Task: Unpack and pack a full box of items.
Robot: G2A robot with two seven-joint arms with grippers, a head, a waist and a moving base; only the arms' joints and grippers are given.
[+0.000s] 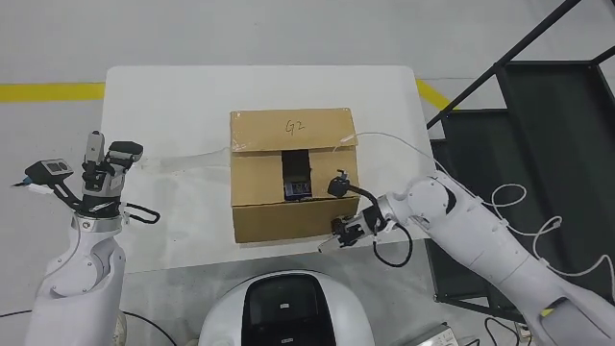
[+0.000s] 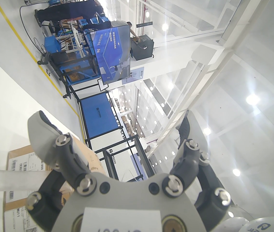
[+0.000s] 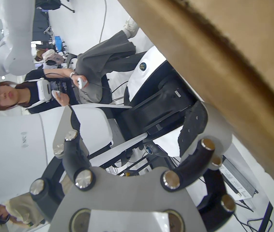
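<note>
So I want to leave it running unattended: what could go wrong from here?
The open right gripper is at the near corner of the box; it could shove the box or snag a flap. The left gripper hangs well apart from the box, so nothing steadies it.

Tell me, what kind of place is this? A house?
Not a house: probably a big factory hall or robot lab. A yellow floor line runs past the white table, blue workstations stand on the floor, and rows of ceiling lights hang high up.
</note>
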